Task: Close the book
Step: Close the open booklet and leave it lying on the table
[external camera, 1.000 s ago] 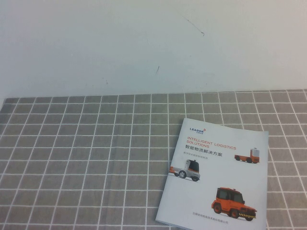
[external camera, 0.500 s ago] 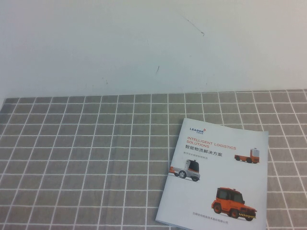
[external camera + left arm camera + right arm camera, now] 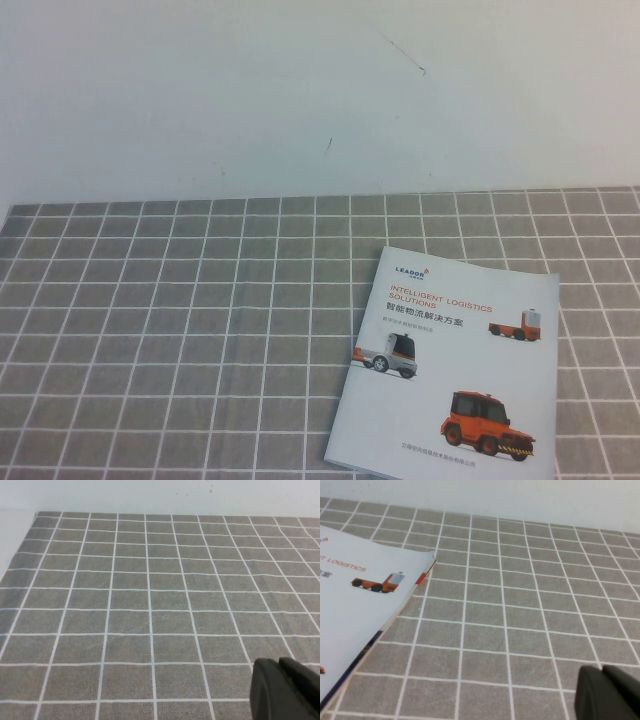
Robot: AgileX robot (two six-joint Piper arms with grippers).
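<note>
A white booklet [image 3: 455, 365] with orange vehicles printed on its cover lies shut and flat on the grey checked cloth [image 3: 180, 320], at the front right of the table. The right wrist view shows a corner of the booklet [image 3: 360, 600]. My right gripper [image 3: 602, 690] hovers above bare cloth to the booklet's right, its black fingers pressed together and holding nothing. My left gripper [image 3: 280, 685] is over bare cloth too, fingers together, with no booklet in its view. Neither arm shows in the high view.
The grey cloth with white grid lines [image 3: 150, 605] covers the table up to a white wall [image 3: 320, 90] at the back. The cloth's left edge [image 3: 8, 212] meets white surface there.
</note>
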